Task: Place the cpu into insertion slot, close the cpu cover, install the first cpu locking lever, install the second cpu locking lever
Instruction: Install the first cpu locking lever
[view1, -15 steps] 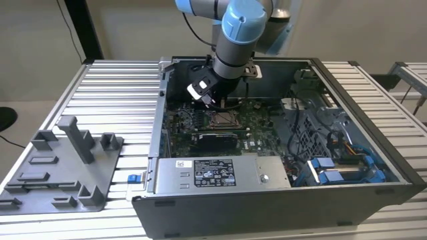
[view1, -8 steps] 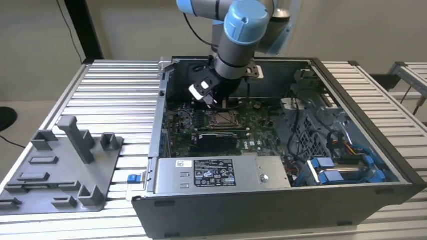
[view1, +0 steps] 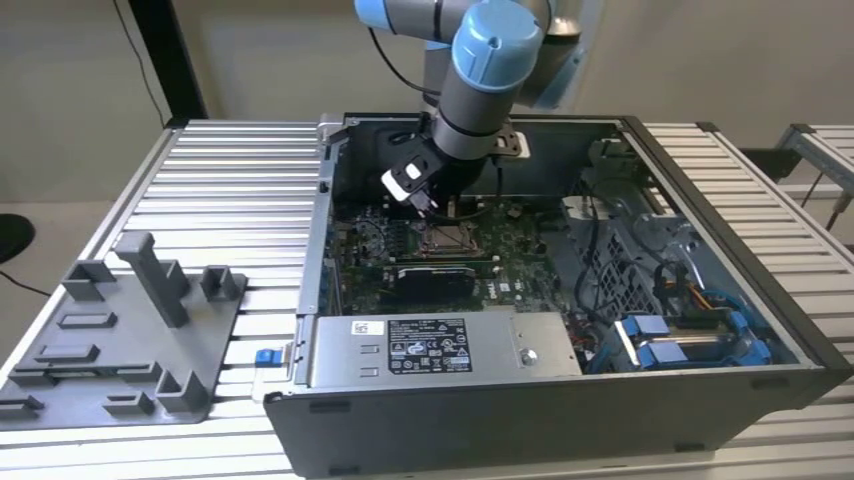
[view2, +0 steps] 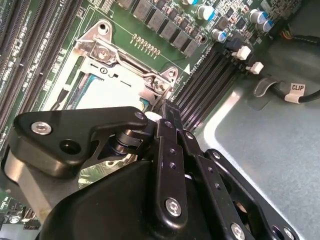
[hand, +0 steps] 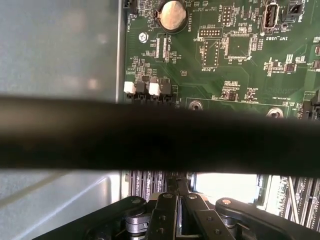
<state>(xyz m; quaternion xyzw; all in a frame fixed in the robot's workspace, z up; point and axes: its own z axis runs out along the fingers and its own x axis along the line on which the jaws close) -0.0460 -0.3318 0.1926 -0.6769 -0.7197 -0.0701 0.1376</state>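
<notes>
Hangs w/ gripper (view2: 164, 105) jaws pinched shut, right by cpu cover (view2: 114, 63). Thin, stiff, light metal; best pushed at free edge.

**Obscured and cropped: notes**

Second wrist view: the tool (view2: 164, 106) overlaps much of the cpu cover (view2: 115, 60); what lies in the cover's window, can't tell. First wrist view: a broad black blurred band (hand: 160, 135) crosses the motherboard (hand: 240, 55), masking its middle strip. Exterior view: arm (view1: 481, 80) cropped by the top edge, its wrist blocking most of the tool. Grey fixture (view1: 120, 350) on the worktop (view1: 240, 200), cropped at the exterior view's left.
</notes>
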